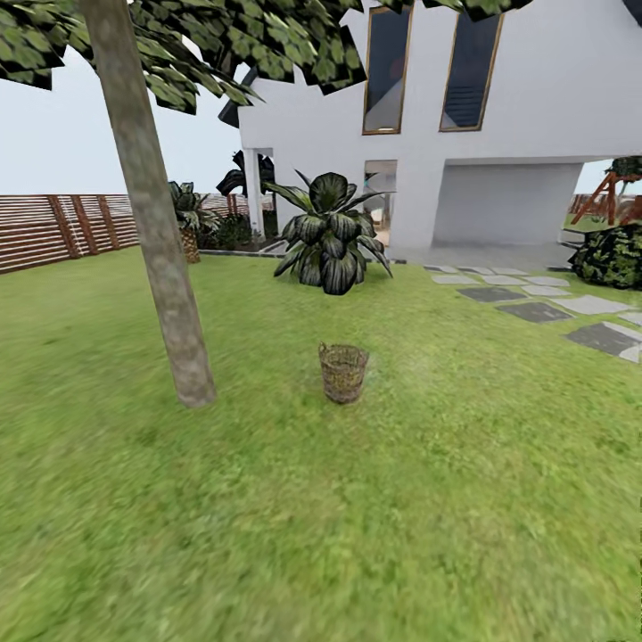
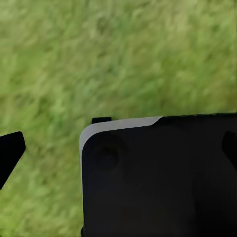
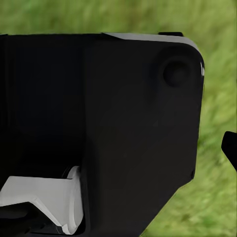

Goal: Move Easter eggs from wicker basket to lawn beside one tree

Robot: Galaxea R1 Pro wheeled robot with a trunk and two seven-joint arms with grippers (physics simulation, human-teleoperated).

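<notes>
Wicker basket (image 1: 343, 373) sitting on lawn (image 1: 401, 517) just right of tree (image 1: 156, 232) trunk, well ahead of robot. Eggs not discernible (basket too far). Approaching: I'd stop w/ basket centred, close enough to reach in. Both claws' state: can't tell; wrist cams looking at grass, dark housing.

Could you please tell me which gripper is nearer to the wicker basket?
Cannot tell: the wicker basket stands well ahead, beside the tree, while both wrist views look at lawn past the robot's dark body.
</notes>
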